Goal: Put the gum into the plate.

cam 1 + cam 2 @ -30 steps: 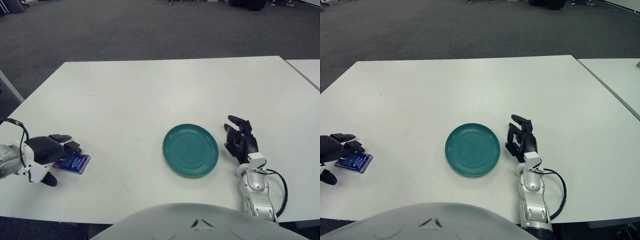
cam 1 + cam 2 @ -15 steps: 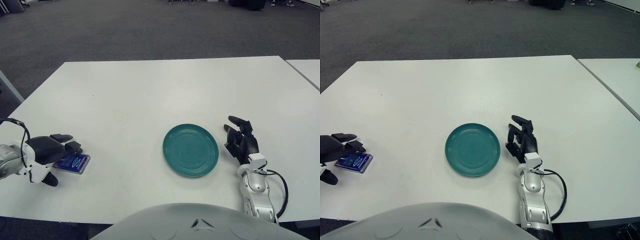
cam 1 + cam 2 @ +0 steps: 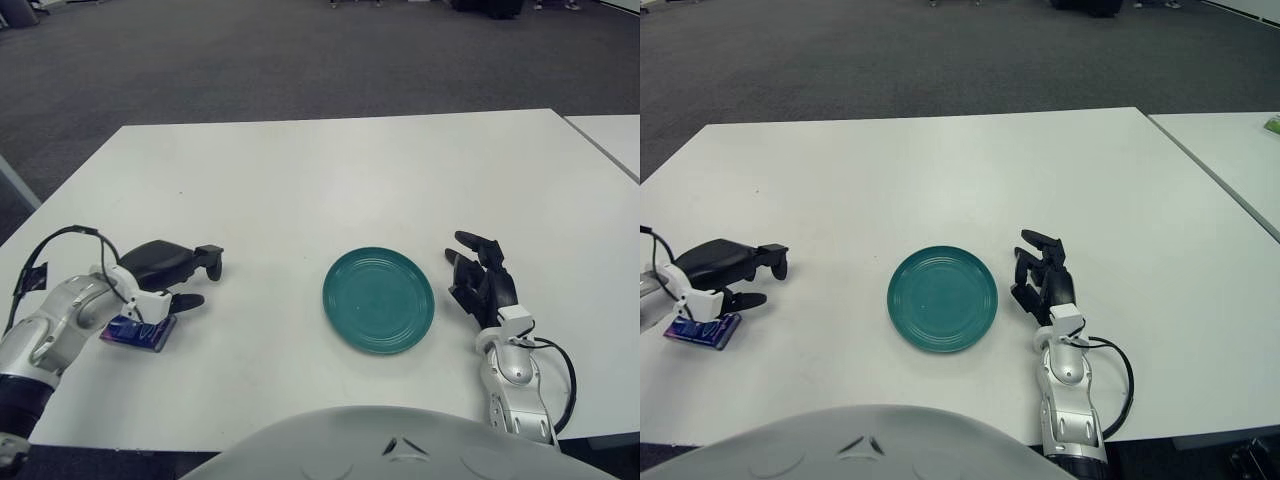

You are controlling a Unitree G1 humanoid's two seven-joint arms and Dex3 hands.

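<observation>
One gum point(image 3: 137, 332) beneath left hand point(image 3: 165, 272), plate point(image 3: 378, 299) apart.

A large open office or lab hall: dark grey carpet point(image 3: 250, 50) stretches far behind a plain white table point(image 3: 330, 170), a second white table point(image 3: 610, 135) stands just beside it, and furniture bases show at the far edge.

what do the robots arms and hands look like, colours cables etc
Both arms are silver-white metal with rounded housings, ending in black three-finger hands. The left hand has a white bracket at the wrist and a black cable looping over the forearm. The right hand has a white wrist block and a black cable curling beside the forearm.
</observation>
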